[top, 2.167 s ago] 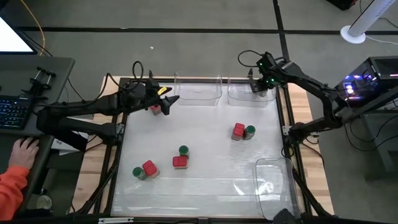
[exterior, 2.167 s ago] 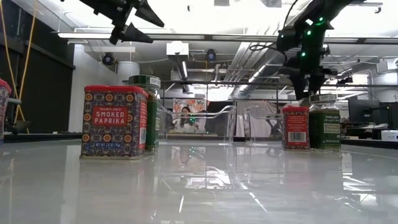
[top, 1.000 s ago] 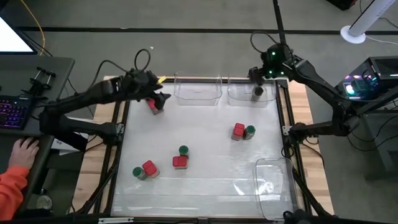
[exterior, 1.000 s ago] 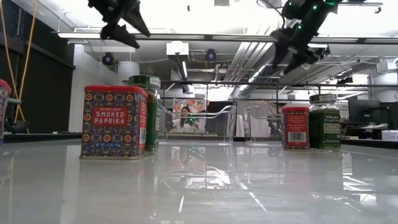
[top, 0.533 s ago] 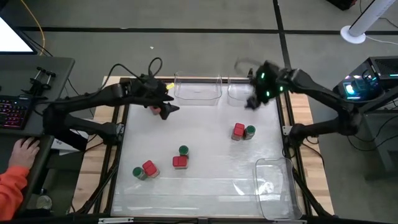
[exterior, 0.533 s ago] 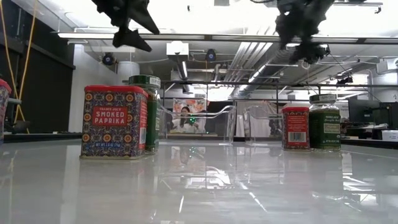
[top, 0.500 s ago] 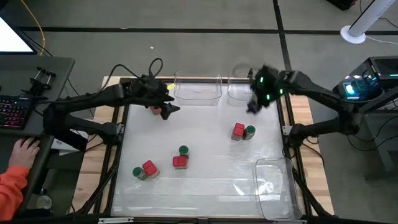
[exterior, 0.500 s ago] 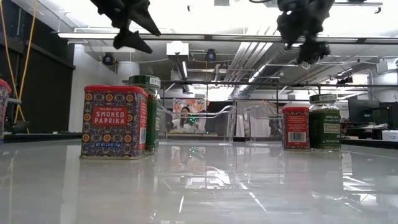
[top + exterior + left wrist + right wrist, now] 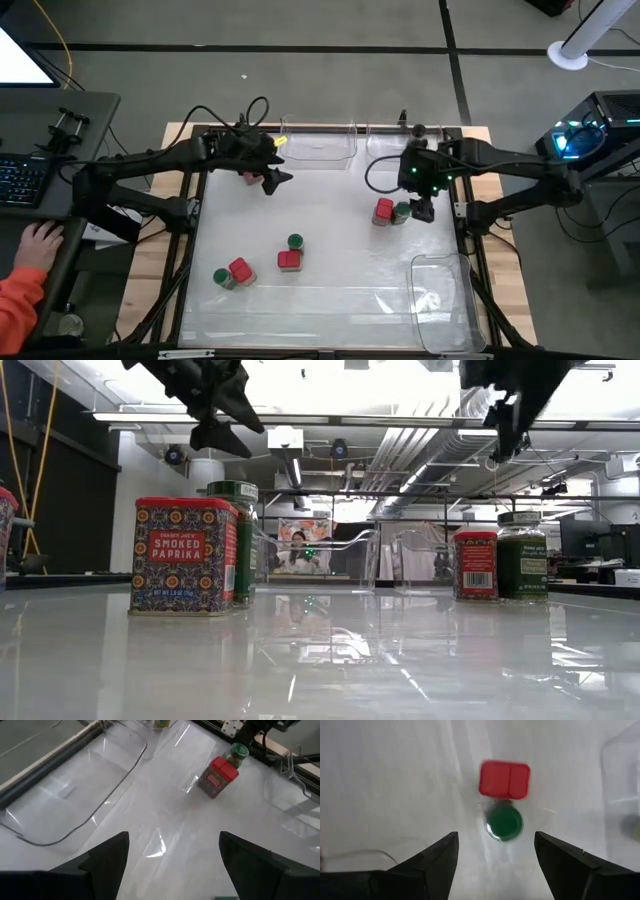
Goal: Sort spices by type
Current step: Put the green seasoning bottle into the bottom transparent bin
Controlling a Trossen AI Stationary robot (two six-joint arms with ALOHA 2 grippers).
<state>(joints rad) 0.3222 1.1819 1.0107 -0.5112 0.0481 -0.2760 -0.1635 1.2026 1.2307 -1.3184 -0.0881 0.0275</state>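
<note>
1. My right end effector [image 9: 424, 208] hangs above the worktop [image 9: 330, 230] near its right edge, directly over a pair of spices. Its fingers [image 9: 432, 865] are spread wide with nothing between them.
2. That pair is a red-capped tin [image 9: 383, 211] and a green-capped jar [image 9: 402, 210], standing touching each other. My right wrist view looks straight down on the red cap [image 9: 504, 780] and the green cap [image 9: 504, 822], both framed between my open fingers.
3. My left end effector [image 9: 277, 177] is raised over the worktop's far left area, just beside a small red-capped spice [image 9: 247, 176]. Its fingers [image 9: 107, 857] are also wide apart and grip nothing.
4. Near the middle of the worktop stand another green-capped jar [image 9: 295, 242] and a red tin [image 9: 289, 260], close together.
5. Toward the near left corner sit a third red tin [image 9: 240, 270] and a green jar [image 9: 222, 279], touching. In the low view the middle tin [image 9: 183, 555] reads "Smoked Paprika", with its green jar [image 9: 237, 540] just behind it.
6. Two clear bins lie along the far edge: one [image 9: 318, 143] at the centre and one [image 9: 385, 145] toward the far right corner. A third clear bin [image 9: 440, 300] rests at the near right corner.
7. A person's hand [image 9: 40, 243] and orange sleeve [image 9: 18, 305] show off the worktop to the left, beside a keyboard [image 9: 22, 180].
</note>
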